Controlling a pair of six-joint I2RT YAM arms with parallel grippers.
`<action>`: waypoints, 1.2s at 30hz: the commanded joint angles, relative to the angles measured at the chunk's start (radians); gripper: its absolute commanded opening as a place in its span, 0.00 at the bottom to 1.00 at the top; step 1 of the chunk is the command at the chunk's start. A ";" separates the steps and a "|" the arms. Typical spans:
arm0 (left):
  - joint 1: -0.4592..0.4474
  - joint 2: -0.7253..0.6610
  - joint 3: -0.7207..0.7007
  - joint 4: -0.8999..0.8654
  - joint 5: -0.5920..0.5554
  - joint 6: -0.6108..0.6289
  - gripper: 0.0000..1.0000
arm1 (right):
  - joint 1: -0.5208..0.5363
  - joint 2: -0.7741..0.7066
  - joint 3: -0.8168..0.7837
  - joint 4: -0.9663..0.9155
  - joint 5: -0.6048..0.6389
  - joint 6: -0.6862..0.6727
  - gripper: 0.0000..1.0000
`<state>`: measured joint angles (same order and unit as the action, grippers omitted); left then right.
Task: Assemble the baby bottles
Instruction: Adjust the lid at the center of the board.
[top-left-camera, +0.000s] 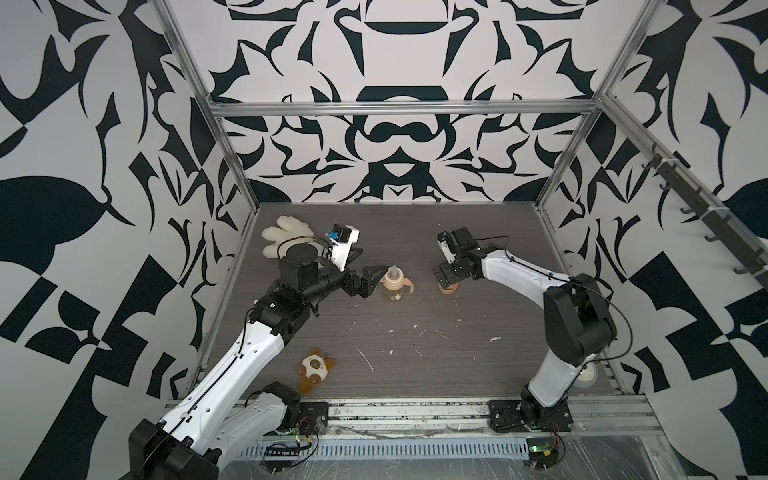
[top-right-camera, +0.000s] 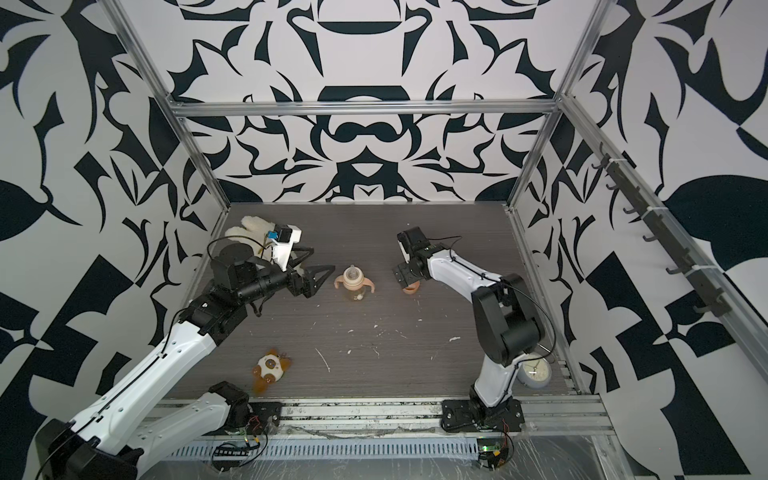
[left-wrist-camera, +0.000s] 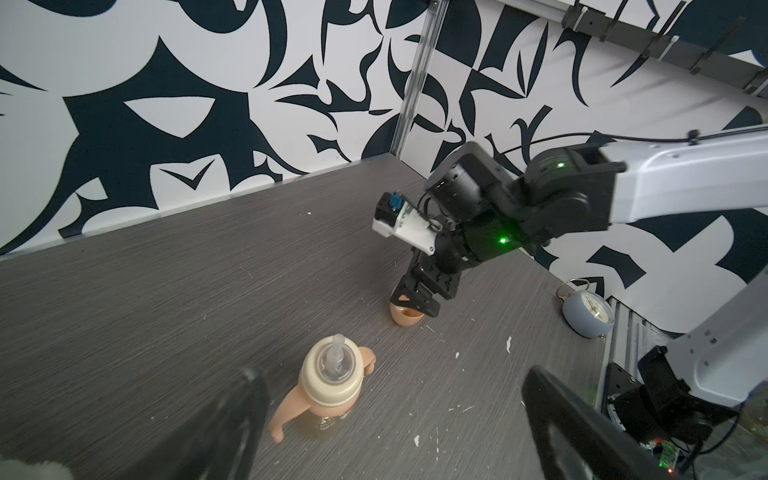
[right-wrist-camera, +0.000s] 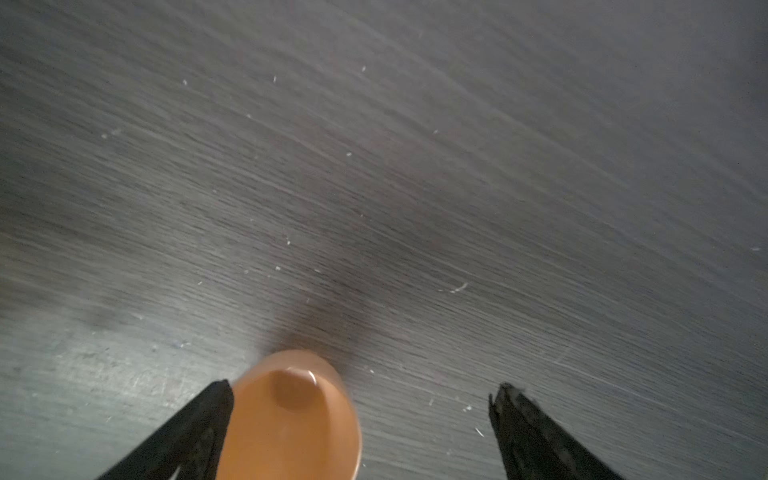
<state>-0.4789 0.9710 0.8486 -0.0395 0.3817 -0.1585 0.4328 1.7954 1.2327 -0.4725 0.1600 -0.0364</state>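
Bottle (top-left-camera: 394, 286) stands upright on the worktop (top-left-camera: 415, 232), nearer its far edge, beside the wide-open left tool (left-wrist-camera: 395, 370), while its cap (right-wrist-camera: 291, 419) lies mouth-up close against one finger (right-wrist-camera: 199, 419) of the wide-open right tool (right-wrist-camera: 361, 388), so centre the cap before closing.

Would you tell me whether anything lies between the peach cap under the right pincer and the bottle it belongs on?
Nothing visible does: only bare table lies between the peach cap and the upright bottle.
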 joint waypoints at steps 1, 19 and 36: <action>-0.002 0.007 0.006 -0.009 0.003 0.010 0.99 | 0.005 0.013 0.080 -0.052 -0.047 -0.019 0.99; -0.001 0.042 0.006 0.009 0.014 0.016 0.99 | 0.047 -0.160 -0.180 0.012 -0.136 0.056 0.94; -0.002 0.010 0.002 -0.001 0.011 0.027 0.99 | -0.089 -0.108 -0.008 -0.067 -0.352 0.243 0.97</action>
<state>-0.4789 1.0149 0.8486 -0.0422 0.3885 -0.1505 0.3458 1.6184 1.1095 -0.4519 -0.1822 0.2115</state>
